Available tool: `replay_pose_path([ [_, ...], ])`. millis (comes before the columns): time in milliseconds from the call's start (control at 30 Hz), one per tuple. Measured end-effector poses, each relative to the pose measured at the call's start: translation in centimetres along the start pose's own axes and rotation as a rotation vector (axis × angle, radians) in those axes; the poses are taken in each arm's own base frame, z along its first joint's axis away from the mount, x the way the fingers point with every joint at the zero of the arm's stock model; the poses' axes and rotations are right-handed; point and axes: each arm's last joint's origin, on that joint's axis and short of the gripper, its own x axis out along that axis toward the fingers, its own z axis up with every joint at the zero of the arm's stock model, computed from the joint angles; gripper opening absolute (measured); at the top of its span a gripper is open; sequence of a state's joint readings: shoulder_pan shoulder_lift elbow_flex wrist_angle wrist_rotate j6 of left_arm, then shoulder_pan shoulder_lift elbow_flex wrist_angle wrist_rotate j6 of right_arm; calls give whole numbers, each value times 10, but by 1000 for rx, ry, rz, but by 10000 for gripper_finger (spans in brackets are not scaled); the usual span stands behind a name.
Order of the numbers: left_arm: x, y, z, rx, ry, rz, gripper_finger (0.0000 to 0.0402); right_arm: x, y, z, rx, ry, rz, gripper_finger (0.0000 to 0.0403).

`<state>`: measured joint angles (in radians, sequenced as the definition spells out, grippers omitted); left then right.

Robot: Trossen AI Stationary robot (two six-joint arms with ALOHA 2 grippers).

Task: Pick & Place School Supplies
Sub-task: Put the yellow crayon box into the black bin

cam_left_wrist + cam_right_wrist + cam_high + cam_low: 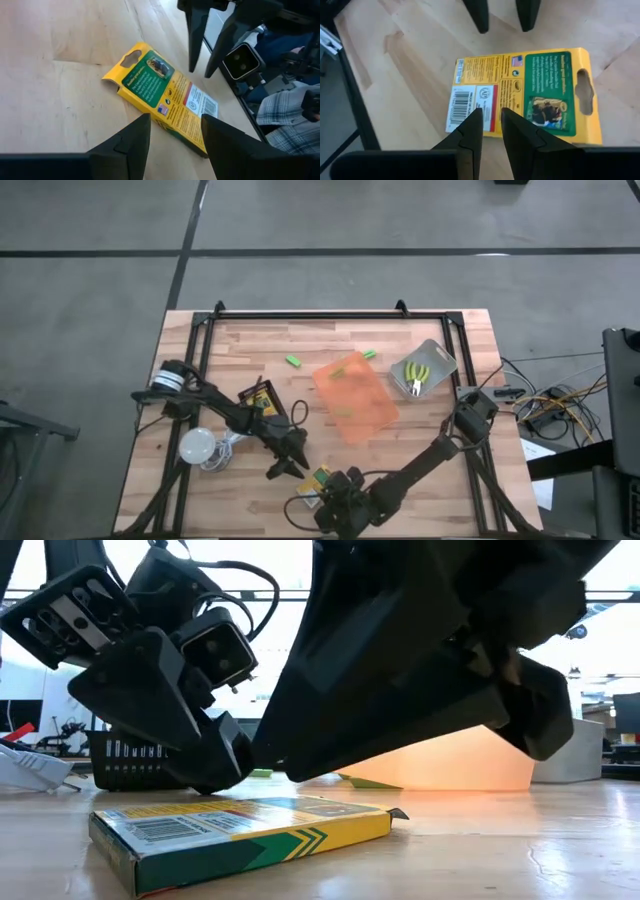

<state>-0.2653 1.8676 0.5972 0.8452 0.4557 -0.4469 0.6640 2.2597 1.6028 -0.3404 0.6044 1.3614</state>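
A yellow-and-green crayon box [318, 479] [240, 830] lies flat on the wood near the table's front edge. My left gripper [285, 460] [176, 120] stands open at its left, one finger on either side of the box's end; no touch shows. My right gripper [335, 490] [491, 112] hovers over the box's barcode end, fingers pointing down at a slant and only a narrow gap apart, nothing between them. A second crayon box [262, 398] lies under my left arm. Two green blocks [293, 361] [368, 354] rest farther back.
An orange translucent tray [355, 395] lies mid-table. A grey bin [437, 360] at the back right holds yellow-handled tools [415, 373]. A white bulb [197, 445] with its cord sits at the front left. A black frame [330, 315] rims the table.
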Motion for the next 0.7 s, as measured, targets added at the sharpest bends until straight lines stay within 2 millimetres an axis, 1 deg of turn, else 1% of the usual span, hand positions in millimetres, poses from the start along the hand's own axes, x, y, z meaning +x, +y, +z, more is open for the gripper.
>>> replay_pose_path([
  [333,1,0,0,-8,8,6,181,1,-3,-2,-7,26,-7,80],
  [567,1,0,0,-13,9,9,181,13,-6,-12,65,68,-5,70],
  [700,1,0,0,-24,10,10,181,13,-7,-14,63,71,-5,68],
])
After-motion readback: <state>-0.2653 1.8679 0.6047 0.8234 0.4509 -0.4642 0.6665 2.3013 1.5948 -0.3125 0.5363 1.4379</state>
